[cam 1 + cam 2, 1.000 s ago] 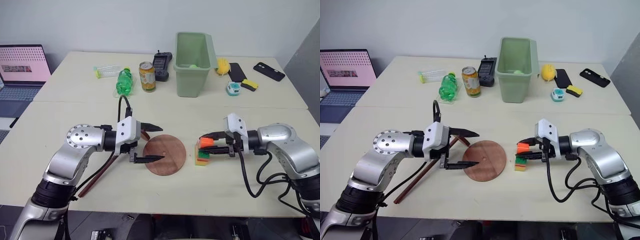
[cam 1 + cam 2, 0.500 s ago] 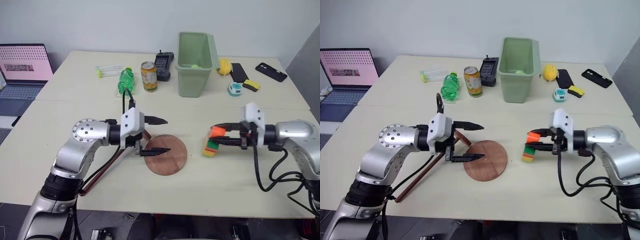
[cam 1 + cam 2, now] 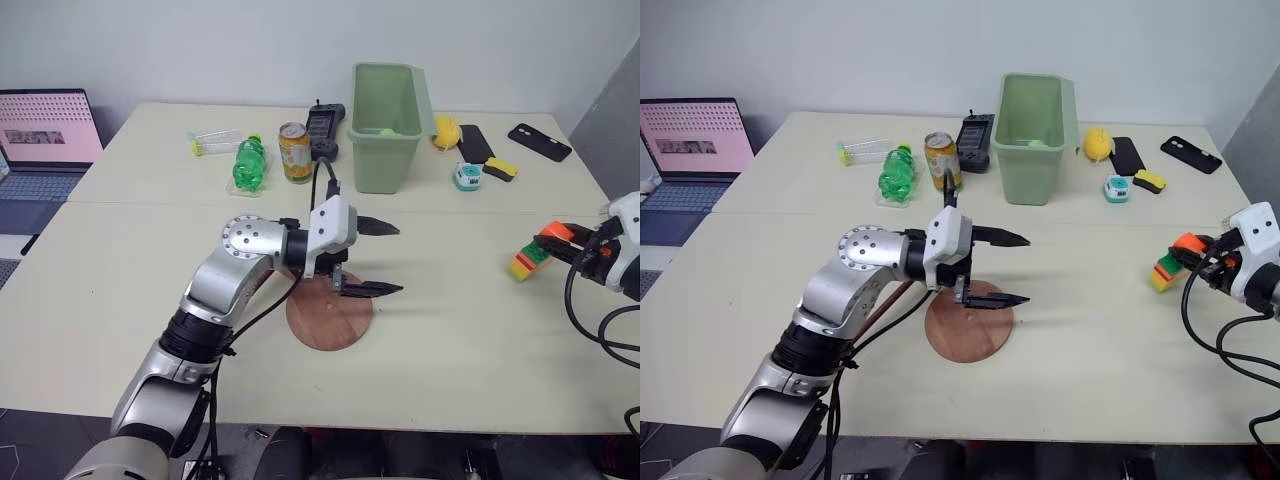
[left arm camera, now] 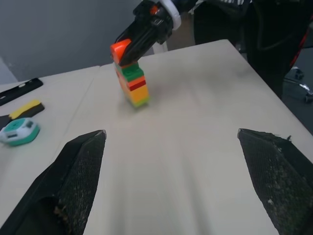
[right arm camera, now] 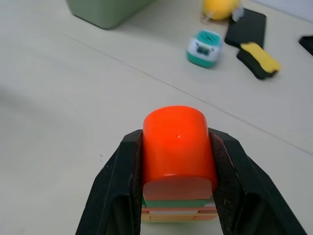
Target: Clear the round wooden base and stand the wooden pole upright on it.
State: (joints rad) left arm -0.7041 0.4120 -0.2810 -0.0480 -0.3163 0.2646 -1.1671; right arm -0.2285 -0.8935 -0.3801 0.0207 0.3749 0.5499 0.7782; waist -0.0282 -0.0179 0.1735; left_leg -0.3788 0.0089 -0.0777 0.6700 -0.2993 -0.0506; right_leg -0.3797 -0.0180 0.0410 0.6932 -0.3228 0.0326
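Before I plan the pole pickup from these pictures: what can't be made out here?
- wooden pole: mostly behind the left arm in the eye views; its disc end is hidden.
- round wooden base: far edge covered by the left gripper.
- block stack: top piece partly hidden between the right gripper fingers.

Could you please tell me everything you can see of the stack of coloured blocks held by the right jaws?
The stack of coloured plastic blocks has a rounded orange piece on top, then green, red, orange and yellow-green layers. The right gripper has its jaws shut on the orange top piece, one on each side. The stack hangs tilted near the right edge of the cream table; whether its lowest corner touches the tabletop cannot be told.
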